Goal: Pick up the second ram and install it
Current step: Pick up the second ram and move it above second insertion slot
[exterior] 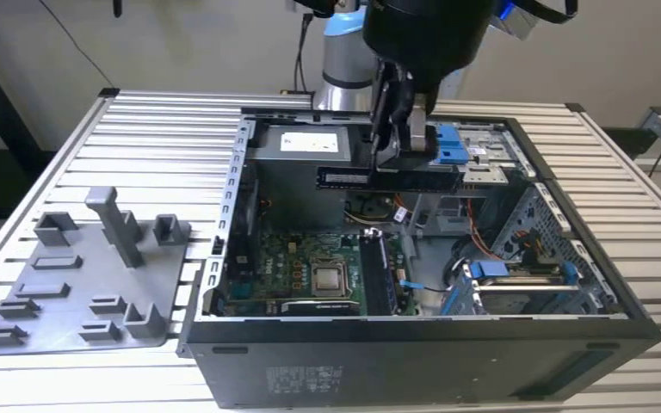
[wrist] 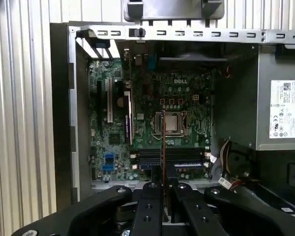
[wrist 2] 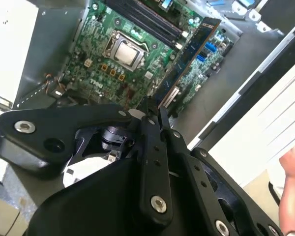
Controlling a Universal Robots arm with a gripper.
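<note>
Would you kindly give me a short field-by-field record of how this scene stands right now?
gripper: gripper above the open computer case, fingers shut on the second ram
second ram: held in the air over the motherboard, not in a slot
memory slots: memory slots beside the processor socket, under the held stick
fixture plate: grey fixture plate on the slatted table, at the exterior view's left of the case
case: open side facing up

End effector (exterior: 391, 162) downward, fingers (wrist 2: 153, 147) pinched together
</note>
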